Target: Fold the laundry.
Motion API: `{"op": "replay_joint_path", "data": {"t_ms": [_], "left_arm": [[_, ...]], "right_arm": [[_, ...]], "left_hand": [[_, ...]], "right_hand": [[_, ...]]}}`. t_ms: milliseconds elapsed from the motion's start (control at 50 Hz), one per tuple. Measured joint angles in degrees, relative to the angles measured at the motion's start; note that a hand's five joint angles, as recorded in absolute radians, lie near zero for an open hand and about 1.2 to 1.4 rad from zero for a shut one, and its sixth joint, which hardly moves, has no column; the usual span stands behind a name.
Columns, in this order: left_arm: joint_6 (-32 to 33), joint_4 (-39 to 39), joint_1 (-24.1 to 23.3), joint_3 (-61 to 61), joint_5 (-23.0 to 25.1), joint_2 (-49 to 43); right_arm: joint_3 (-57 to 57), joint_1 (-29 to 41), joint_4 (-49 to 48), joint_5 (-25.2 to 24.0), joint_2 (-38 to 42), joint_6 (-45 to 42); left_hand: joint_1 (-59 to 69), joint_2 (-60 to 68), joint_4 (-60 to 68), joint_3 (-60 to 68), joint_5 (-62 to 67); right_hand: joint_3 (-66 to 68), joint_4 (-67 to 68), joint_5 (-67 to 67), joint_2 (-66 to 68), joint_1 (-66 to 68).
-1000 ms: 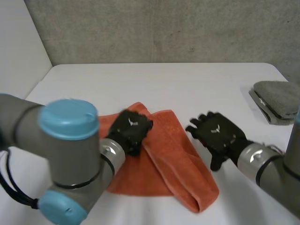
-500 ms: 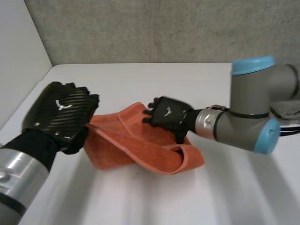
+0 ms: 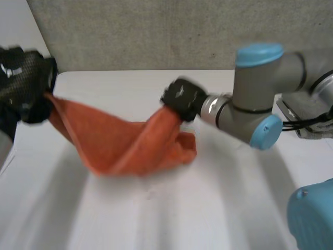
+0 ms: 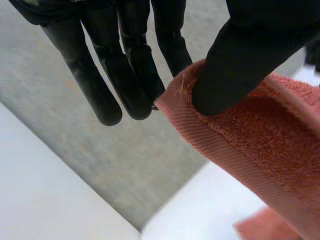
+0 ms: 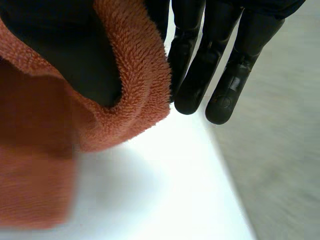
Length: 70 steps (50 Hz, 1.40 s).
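Observation:
An orange towel hangs stretched between my two hands, and its lower folds rest on the white table. My left hand is raised at the far left, shut on one end of it. In the left wrist view the thumb pinches the hemmed edge of the towel against the fingers. My right hand is lifted over the table's middle and grips the other end. In the right wrist view its thumb presses the towel's rolled edge against the fingers.
A grey folded cloth lies at the table's right edge, partly behind my right arm. A grey wall stands behind the table. A blue-capped joint shows at the near right.
My right hand has shut on the towel and raised it. My left hand has pulled its end up and to the left. The towel has partly come off the table and now hangs between them.

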Motion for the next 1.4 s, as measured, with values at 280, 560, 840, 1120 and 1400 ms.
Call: {"op": "replay_joint_path", "data": {"t_ms": [280,560,840,1120,1400], "left_arm": [[-0.38,6.17,-1.18,14.00,-0.46,-12.67],[-0.21,6.03,-6.69,12.98,-0.50,-20.42],[-0.39,6.02,-7.18,13.00,-0.44,-20.30],[-0.36,5.58,-6.87,18.51,-0.86,-21.80],[-0.61,3.68,-8.72,27.85,-1.13,-23.14]], "right_arm": [[42.31,-8.97,-5.95,9.06,-35.86,0.26],[56.62,-9.55,-0.41,7.72,-40.54,-5.90],[56.72,-15.27,-2.33,7.36,-38.70,-2.00],[72.11,-21.42,-8.13,0.50,-38.18,13.24],[85.12,-16.05,-26.25,-2.60,-39.47,42.20]], "left_hand": [[0.00,0.02,0.01,0.01,0.00],[0.00,0.03,0.12,0.01,0.00],[0.00,0.03,0.20,0.01,0.00],[0.00,0.03,0.20,0.01,0.00],[0.00,0.03,0.21,0.01,0.00]], "right_hand": [[0.00,0.14,0.83,0.00,0.00],[-55.29,-54.56,-51.66,-54.54,-44.67],[-55.29,-54.56,-51.66,-54.54,-44.67],[-55.29,-54.56,-51.66,-54.54,-44.67],[-55.29,-54.56,-51.66,-54.54,-44.67]]}}
